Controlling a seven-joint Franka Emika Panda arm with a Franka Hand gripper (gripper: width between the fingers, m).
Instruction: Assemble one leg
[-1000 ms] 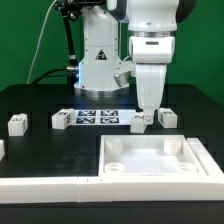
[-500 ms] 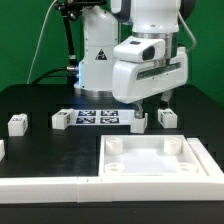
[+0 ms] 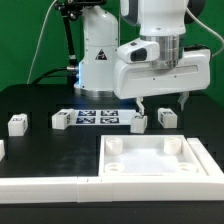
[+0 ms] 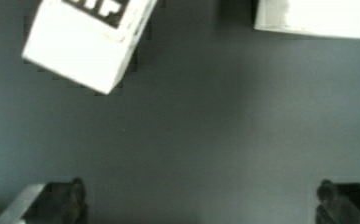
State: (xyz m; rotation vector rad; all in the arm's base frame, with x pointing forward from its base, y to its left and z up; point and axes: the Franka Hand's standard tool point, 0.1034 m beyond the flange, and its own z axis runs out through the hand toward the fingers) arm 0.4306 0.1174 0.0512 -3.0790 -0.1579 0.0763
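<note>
Several small white legs lie on the black table in the exterior view: two at the left (image 3: 16,124) (image 3: 61,119) and two under the arm (image 3: 139,122) (image 3: 167,117). My gripper (image 3: 165,104) hangs open and empty just above the pair under the arm, with one finger over each side of them. In the wrist view the gripper (image 4: 203,205) holds nothing between its wide-apart fingertips (image 4: 52,200). A tagged leg (image 4: 92,40) and a second white block (image 4: 319,15) lie on the dark table beyond them.
The large white tabletop panel (image 3: 190,150) with round corner holes lies at the front right. The marker board (image 3: 98,117) lies between the legs. A long white ledge (image 3: 40,185) runs along the front left. The robot base (image 3: 98,55) stands behind.
The gripper has moved slightly down from just above the leg next to the marker board, turned about its axis and shifted toward the exterior view's right. The legs have not moved.
</note>
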